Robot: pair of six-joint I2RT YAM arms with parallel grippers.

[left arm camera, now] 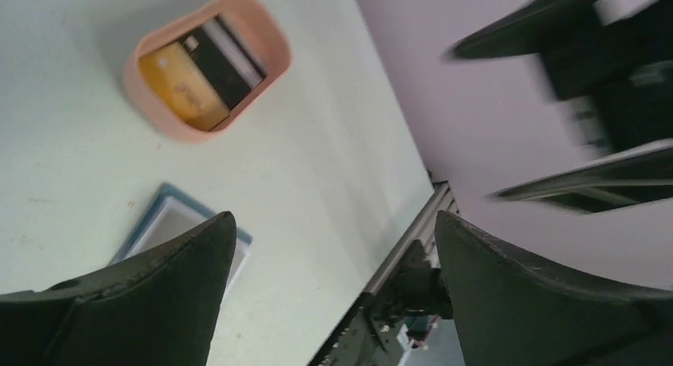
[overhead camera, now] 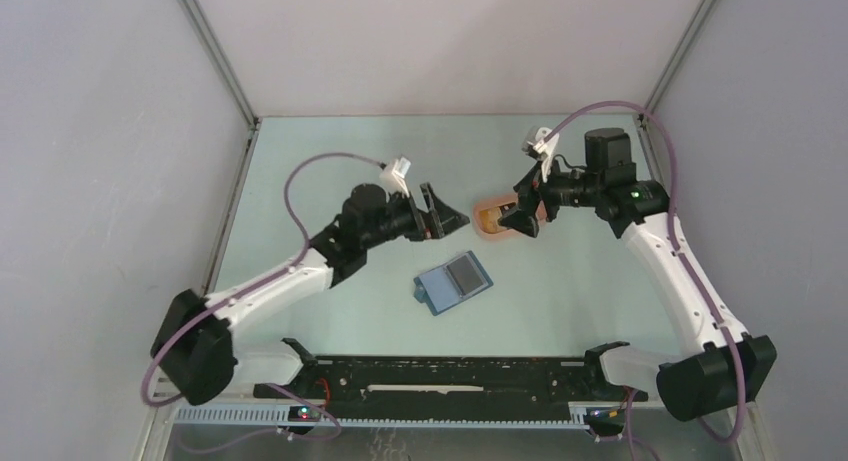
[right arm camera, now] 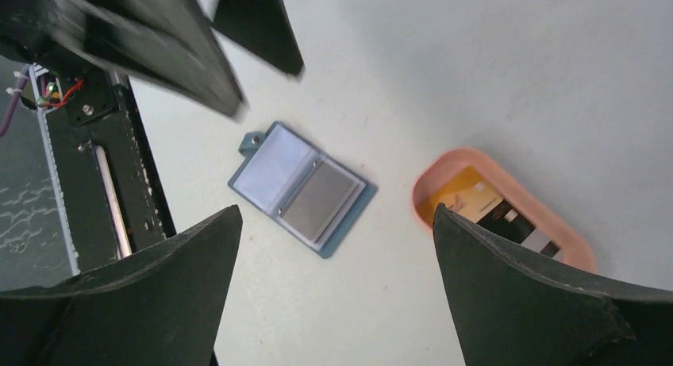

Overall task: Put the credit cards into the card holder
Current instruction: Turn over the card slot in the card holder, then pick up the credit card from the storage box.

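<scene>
The dark-blue card holder (overhead camera: 440, 292) lies open on the table, lighter blue inside, with a grey credit card (overhead camera: 465, 274) on its right half. In the right wrist view the card holder (right arm camera: 270, 171) and its grey card (right arm camera: 321, 201) lie flat below me. An orange-yellow card (left arm camera: 178, 84) and a black card (left arm camera: 222, 60) lie in the peach tray (left arm camera: 262, 25). My left gripper (overhead camera: 452, 221) hangs open just left of the tray, holding nothing. My right gripper (overhead camera: 520, 221) hangs open over the tray's right end, also holding nothing.
The peach tray (overhead camera: 481, 209) stands mid-table, just beyond the card holder. A black rail (overhead camera: 440, 376) runs along the near edge. Grey walls close in the left, right and back sides.
</scene>
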